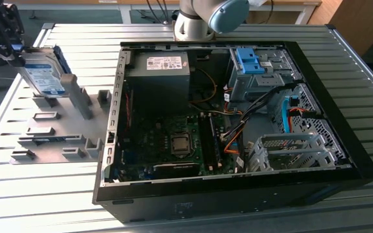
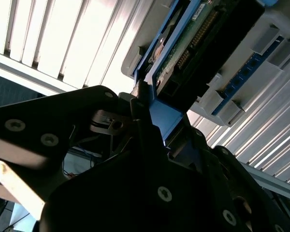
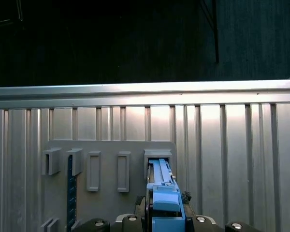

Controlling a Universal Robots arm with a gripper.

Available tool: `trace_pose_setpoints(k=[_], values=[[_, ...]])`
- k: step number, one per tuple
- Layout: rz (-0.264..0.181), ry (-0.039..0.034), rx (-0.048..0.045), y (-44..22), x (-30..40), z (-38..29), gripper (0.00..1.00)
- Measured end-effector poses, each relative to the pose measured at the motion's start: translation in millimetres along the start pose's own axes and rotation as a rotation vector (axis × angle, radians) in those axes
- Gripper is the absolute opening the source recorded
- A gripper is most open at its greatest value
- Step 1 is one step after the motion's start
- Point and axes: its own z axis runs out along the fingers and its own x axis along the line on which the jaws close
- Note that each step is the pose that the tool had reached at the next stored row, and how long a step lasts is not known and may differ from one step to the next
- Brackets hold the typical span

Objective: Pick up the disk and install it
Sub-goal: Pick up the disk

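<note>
Gripper (image 1: 17, 51) is clamped on the disk (image 1: 44, 75), at the exterior view's far left, over the grey fixture plate (image 1: 50, 141) on the slatted aluminium table (image 1: 37, 199). In the second wrist view the fingers (image 2: 141, 99) pinch the blue frame at one end of the disk (image 2: 193, 43), circuit board side showing. Disk stands near upright, slightly tilted, label facing the exterior camera. Lower end sits at a slot bracket (image 3: 157, 155) of the plate; can't tell if it's clear of it. Well apart from the case's grey drive cage (image 1: 290, 150).
</note>
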Motion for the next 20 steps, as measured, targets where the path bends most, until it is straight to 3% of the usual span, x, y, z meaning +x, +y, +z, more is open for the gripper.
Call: trace_pose_setpoints(k=[20], values=[[0.0, -0.0001, 0.0001, 0.1, 0.5, -52.2, 0.36]])
